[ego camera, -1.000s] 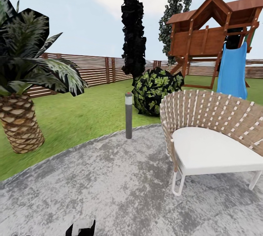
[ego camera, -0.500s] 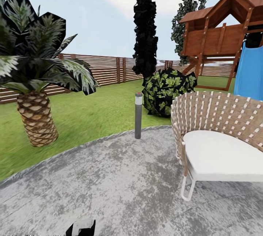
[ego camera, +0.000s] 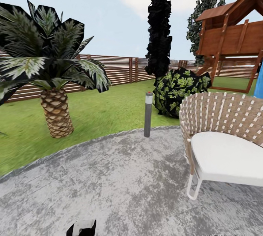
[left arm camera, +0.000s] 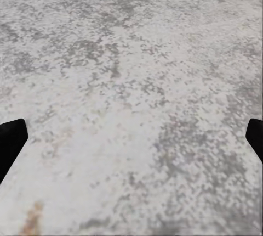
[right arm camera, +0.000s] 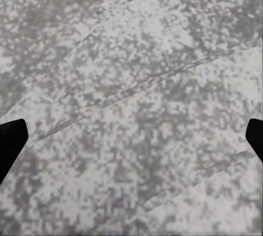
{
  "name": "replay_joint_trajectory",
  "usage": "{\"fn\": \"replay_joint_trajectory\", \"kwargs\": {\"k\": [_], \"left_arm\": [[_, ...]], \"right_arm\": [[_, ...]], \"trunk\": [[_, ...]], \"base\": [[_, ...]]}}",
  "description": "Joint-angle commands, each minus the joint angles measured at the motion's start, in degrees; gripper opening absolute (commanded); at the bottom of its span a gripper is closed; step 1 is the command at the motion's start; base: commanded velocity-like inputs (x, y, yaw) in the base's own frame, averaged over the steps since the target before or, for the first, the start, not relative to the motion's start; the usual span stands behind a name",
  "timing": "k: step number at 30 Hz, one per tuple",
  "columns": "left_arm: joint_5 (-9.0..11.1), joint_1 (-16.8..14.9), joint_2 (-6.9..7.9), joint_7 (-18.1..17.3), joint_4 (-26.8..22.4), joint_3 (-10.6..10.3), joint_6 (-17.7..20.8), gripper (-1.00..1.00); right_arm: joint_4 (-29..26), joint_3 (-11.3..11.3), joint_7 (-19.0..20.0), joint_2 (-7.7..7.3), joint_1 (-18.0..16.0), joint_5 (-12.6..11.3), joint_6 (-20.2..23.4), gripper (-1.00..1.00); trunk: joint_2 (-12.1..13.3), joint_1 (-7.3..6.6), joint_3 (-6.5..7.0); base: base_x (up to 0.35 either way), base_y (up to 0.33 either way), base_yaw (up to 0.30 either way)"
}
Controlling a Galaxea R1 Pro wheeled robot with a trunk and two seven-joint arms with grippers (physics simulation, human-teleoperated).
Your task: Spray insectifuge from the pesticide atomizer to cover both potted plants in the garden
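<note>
Grey mottled paving of the garden patio is seen underfoot, edged by green lawn and a brown slatted fence. From left to right are seen a scaly-trunked palm, a grey bollard lamp, a leafy bush, a woven chair and a wooden playhouse. The left gripper and the right gripper are each held spread wide over bare paving, nothing between the fingers.

Garden: green lawn, round grey mottled patio in foreground, brown slatted fence at back
</note>
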Motion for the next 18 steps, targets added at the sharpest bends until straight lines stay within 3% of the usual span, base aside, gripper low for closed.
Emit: {"fn": "replay_joint_trajectory", "kwargs": {"k": [1,9,18], "left_arm": [[0.34,-0.04,-0.03,-0.04,0.06,0.02,-0.19,1.00],[0.41,-0.04,-0.05,-0.04,0.06,0.02,-0.15,1.00],[0.51,-0.04,-0.05,-0.04,0.06,0.11,-0.15,1.00]], "right_arm": [[0.01,-0.02,-0.03,0.00,-0.01,-0.07,-0.15,1.00],[0.01,-0.02,-0.06,0.02,-0.01,-0.10,-0.15,1.00],[0.01,-0.02,-0.06,0.04,-0.01,-0.05,-0.15,1.00]], "trunk": [[-0.02,-0.05,-0.05],[-0.02,-0.05,-0.05],[-0.02,-0.05,-0.05]], "base": [[-0.313,-0.136,0.247],[-0.287,-0.176,0.248],[-0.042,-0.300,0.249]]}}
